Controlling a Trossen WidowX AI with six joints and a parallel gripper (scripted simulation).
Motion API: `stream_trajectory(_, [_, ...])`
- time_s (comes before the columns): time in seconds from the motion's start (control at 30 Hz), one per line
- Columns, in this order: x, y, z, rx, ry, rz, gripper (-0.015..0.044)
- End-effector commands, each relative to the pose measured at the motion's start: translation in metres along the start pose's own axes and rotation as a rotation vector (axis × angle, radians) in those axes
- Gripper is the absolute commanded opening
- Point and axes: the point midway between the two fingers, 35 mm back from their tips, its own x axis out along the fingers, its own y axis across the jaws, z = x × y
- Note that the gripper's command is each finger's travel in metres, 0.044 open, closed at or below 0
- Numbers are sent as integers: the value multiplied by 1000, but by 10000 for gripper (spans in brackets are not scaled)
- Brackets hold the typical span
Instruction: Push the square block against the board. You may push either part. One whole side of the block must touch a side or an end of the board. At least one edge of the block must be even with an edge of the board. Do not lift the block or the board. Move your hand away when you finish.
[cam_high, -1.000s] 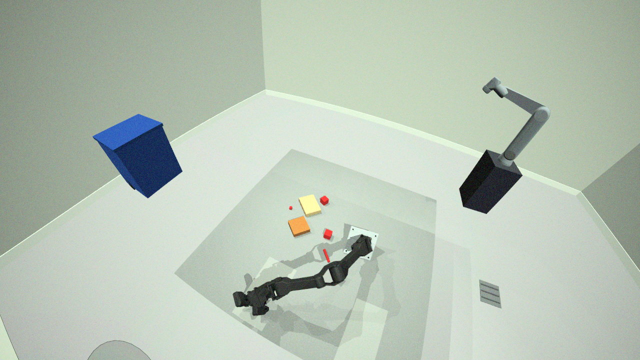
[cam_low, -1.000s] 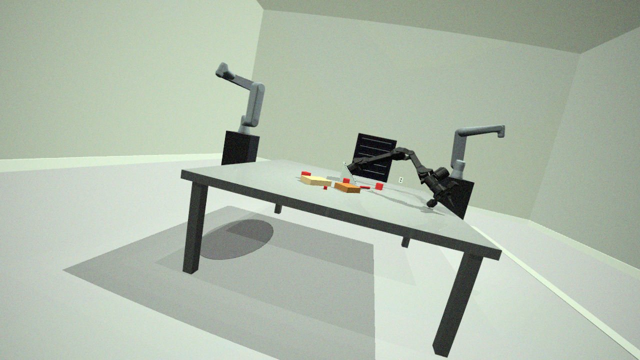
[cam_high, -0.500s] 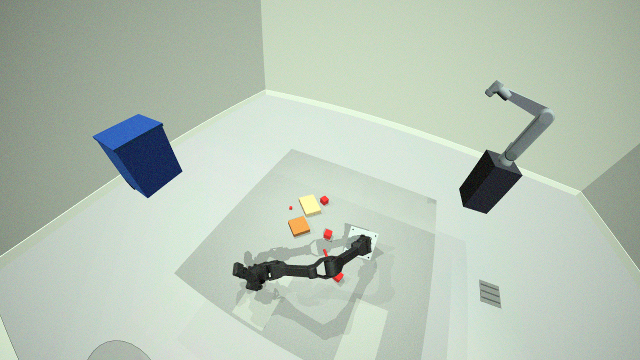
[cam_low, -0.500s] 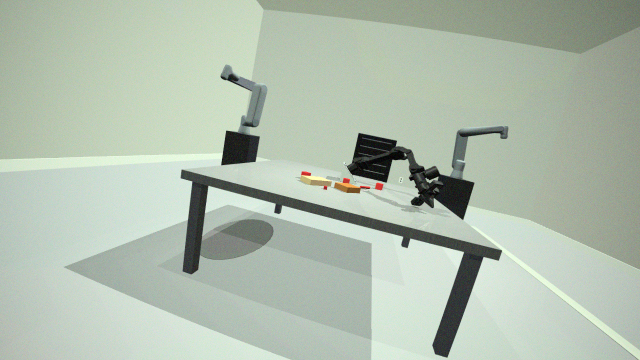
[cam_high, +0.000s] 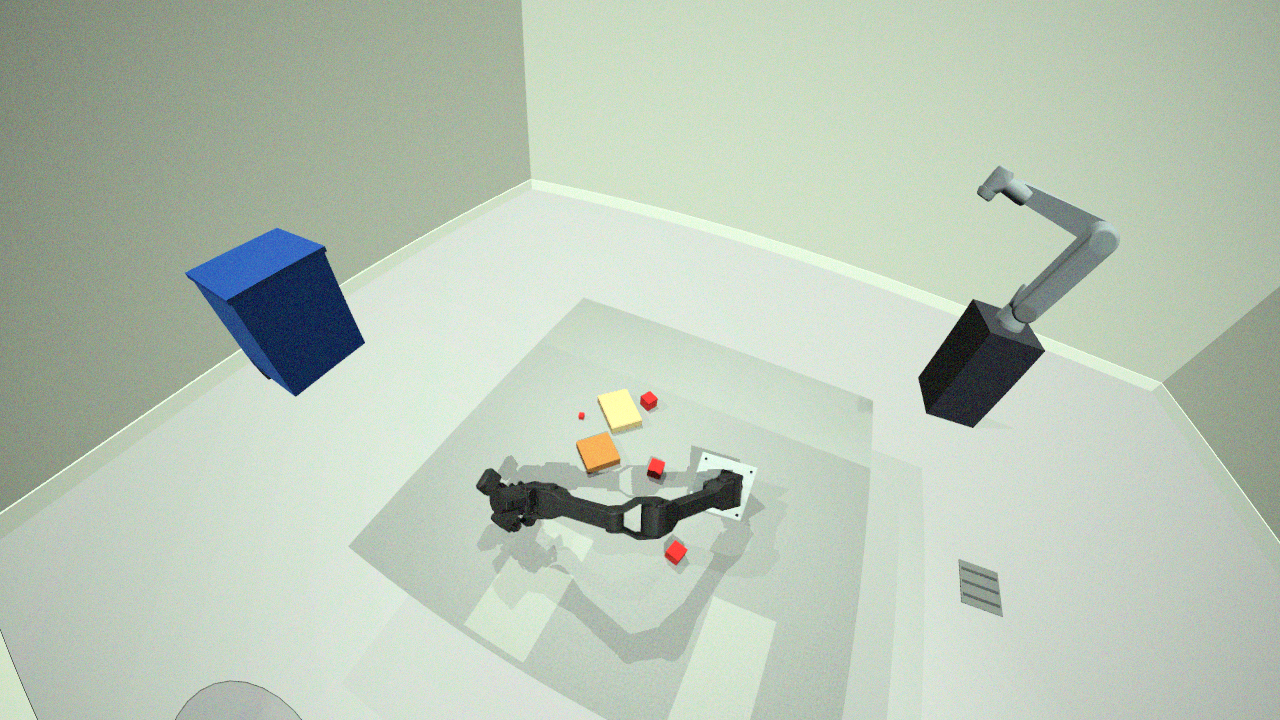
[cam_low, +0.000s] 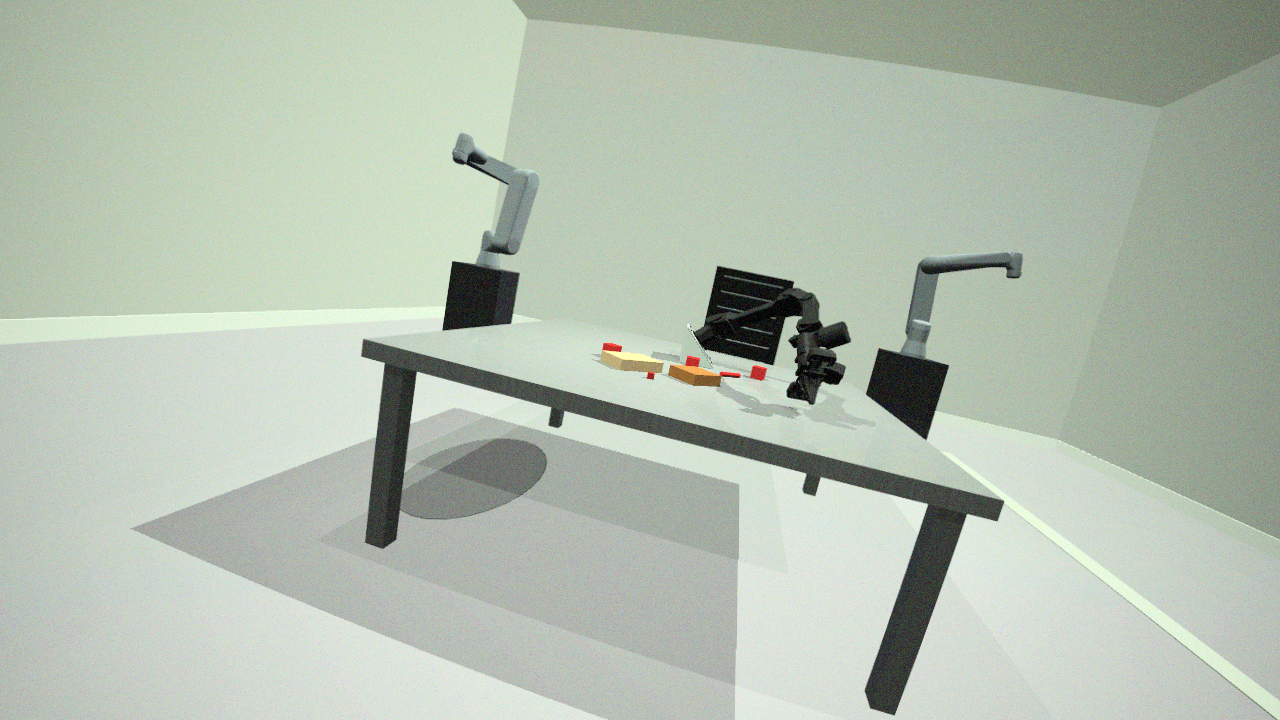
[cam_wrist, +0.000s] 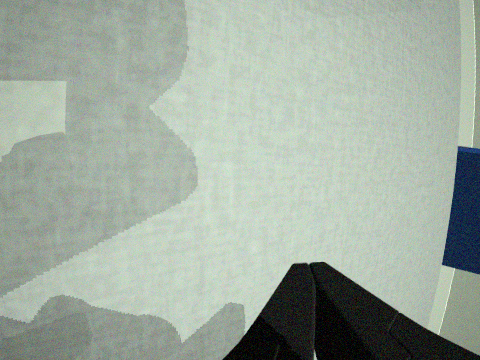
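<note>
The orange square block (cam_high: 597, 452) (cam_low: 694, 376) lies flat on the table. The pale yellow board (cam_high: 619, 409) (cam_low: 631, 361) lies flat behind it in the top view. Their nearest corners are close together, with a small gap in the exterior view; no whole side of the block touches the board. My gripper (cam_low: 802, 396) (cam_wrist: 307, 278) is shut and empty, pointing down low over the table, to one side of the block and apart from it. The wrist view shows only table, shadows and background beyond the fingertips; block and board are outside it.
Red cubes stand beside the board (cam_high: 648, 400), near the block (cam_high: 656, 468) and beyond the arm (cam_high: 675, 552). A tiny red cube (cam_high: 580, 415) (cam_low: 650, 376) lies by the board. A red stick (cam_low: 729, 375) lies near the block. The arm's white base plate (cam_high: 745, 479) is at the right.
</note>
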Motion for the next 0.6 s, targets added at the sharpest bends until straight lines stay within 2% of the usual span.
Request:
stream_trajectory(0.0, [3, 4, -40, 94, 74, 39, 0])
stream_trajectory(0.57, [-23, 6, -199, 542, 374, 108, 0])
